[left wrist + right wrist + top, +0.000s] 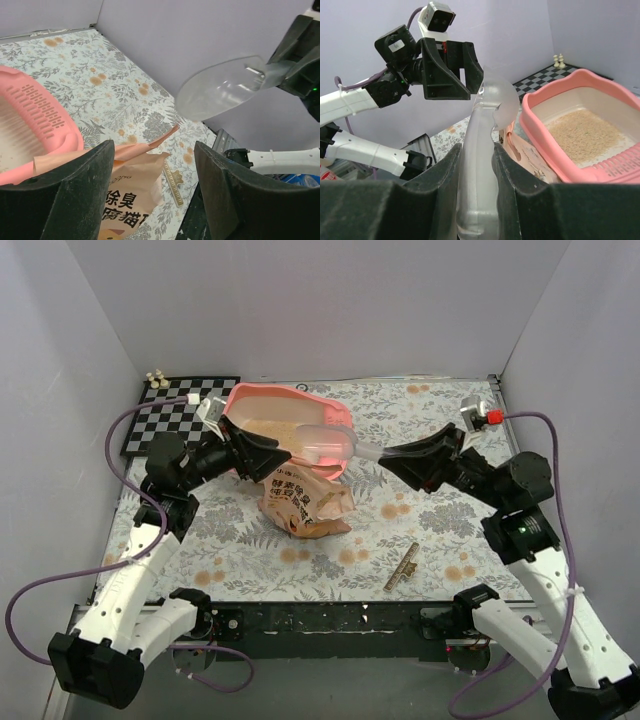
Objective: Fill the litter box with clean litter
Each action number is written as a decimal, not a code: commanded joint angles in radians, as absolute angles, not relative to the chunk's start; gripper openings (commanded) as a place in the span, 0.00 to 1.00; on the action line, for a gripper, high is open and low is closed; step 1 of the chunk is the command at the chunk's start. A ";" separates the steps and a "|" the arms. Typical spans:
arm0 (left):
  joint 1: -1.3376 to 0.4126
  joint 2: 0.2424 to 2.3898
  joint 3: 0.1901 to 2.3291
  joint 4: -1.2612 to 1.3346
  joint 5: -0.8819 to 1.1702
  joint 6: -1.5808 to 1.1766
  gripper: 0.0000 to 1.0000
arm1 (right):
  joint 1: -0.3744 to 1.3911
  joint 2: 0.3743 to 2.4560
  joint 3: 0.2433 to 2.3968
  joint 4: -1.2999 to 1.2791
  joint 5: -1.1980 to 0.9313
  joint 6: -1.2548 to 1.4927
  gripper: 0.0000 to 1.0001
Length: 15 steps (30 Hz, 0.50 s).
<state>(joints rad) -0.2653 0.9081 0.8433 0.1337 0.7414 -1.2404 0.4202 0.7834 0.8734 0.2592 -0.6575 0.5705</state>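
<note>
While the left claw (154, 155) hangs just at the near edge of the litter box (270, 390) with its fingers spread wide and nothing between them, the job looks only partly done. The pink box sits on the table (450, 530) toward the far left, beside the checkerboard (180, 418). Clean litter (582, 132) lies in a shallow patch across the middle of its floor, with whitish bottom bare around it, so I judge that several more loads are needed. The crinkled bag (300, 502) lies against the near side of the box, its torn top turned up toward the left claw. Right of that, the translucent scoop (325, 443) hovers over the grille end of the box, its handle clamped firmly in the right claw (393, 457).

Several things stay unclear. The left arm covers part of the box's near-left rim from above. The mouth of the bag is folded, so how much litter is left inside cannot be told. The scoop's bowl is seen from above, from beneath and edge-on; it looks empty, but that is not certain. A small brass-coloured object (402, 567) lies near the right front; what it is I cannot make out.
</note>
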 commanded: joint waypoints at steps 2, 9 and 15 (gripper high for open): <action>-0.265 0.966 0.986 -0.110 0.767 -0.990 0.66 | 0.419 0.695 0.992 -0.070 -0.551 0.436 0.01; -0.267 1.012 1.098 -0.187 0.770 -0.694 0.70 | 0.419 0.623 1.029 -0.325 -0.535 0.356 0.01; -0.267 1.042 1.106 -0.233 1.050 -0.461 0.73 | 0.419 0.537 1.000 -0.428 -0.558 0.393 0.01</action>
